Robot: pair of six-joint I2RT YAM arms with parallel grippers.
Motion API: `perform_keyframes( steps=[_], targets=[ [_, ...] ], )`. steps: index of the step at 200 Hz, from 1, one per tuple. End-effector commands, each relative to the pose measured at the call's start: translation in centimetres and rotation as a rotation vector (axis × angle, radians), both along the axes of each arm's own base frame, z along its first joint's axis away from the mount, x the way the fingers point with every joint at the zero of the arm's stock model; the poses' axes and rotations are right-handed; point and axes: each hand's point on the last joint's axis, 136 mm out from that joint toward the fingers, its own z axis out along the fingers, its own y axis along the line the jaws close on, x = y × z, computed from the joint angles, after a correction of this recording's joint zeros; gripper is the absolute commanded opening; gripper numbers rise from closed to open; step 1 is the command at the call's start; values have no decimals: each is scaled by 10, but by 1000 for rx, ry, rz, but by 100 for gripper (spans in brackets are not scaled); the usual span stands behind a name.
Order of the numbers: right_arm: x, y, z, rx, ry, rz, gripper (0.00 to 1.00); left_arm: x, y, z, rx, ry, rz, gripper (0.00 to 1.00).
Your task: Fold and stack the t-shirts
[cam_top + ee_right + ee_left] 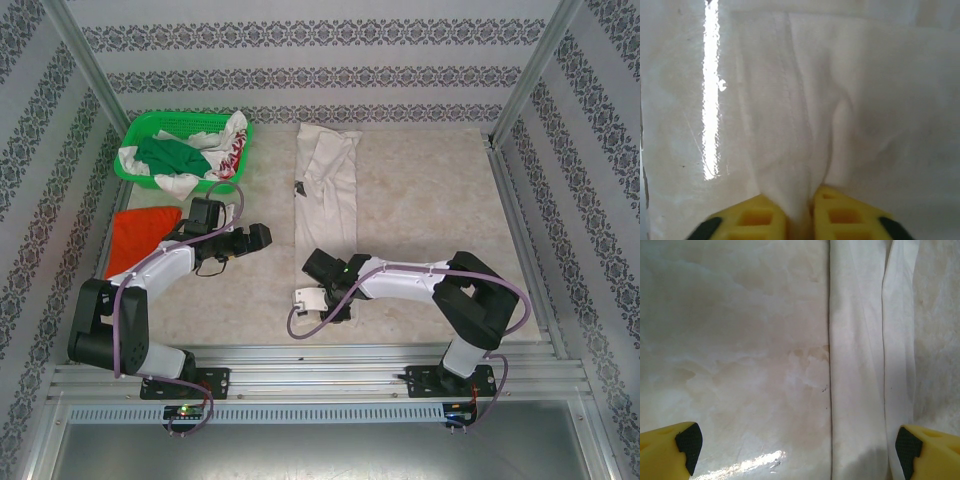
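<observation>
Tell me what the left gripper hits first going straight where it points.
Likely the folded edge of the cream-white t-shirt, ahead between the open fingers of the left gripper; depth is unclear, so bare table could come first.

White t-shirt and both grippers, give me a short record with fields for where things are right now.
white t-shirt: long folded strip, flat on the table
orange-red t-shirt: left side of table
basket: far left, clothes inside
left gripper: open, over bare table beside white t-shirt
right gripper: shut on a fold of white t-shirt
</observation>
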Motion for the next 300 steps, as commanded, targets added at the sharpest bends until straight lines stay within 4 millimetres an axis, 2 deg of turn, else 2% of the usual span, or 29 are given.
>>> perform_keyframes(
  steps=[1,8,32,53,75,101,128,164,227,243,265,300],
  targets=[
    [-8,-10,-4,-44,30,4,3,4,-1,1,-11,-27,-20,100],
    [-9,-9,-1,-40,32,8,0,3,-1,1,-11,-29,-25,100],
    [-15,-11,12,-20,52,20,0,3,-5,5,-19,-53,-50,100],
    [-16,-14,28,2,52,25,0,3,-9,19,-33,-137,-79,100],
    [-7,-18,48,35,20,14,0,2,-7,37,-8,-272,-102,100],
    [16,-24,66,48,-56,-7,0,5,4,51,68,-398,-88,100],
    [47,-29,84,50,-143,-12,0,7,4,69,70,-539,-92,100],
    [89,-31,105,87,-213,-30,0,-3,-6,85,36,-690,-154,100],
    [164,-21,115,113,-298,-62,0,-19,-14,79,115,-808,-208,100],
    [184,-21,115,112,-325,-78,0,-26,-20,70,142,-835,-239,100],
    [203,-17,116,112,-341,-72,0,-35,-29,55,183,-849,-303,100],
    [231,-9,108,102,-351,-61,0,-39,-34,46,174,-889,-333,100]
  ],
)
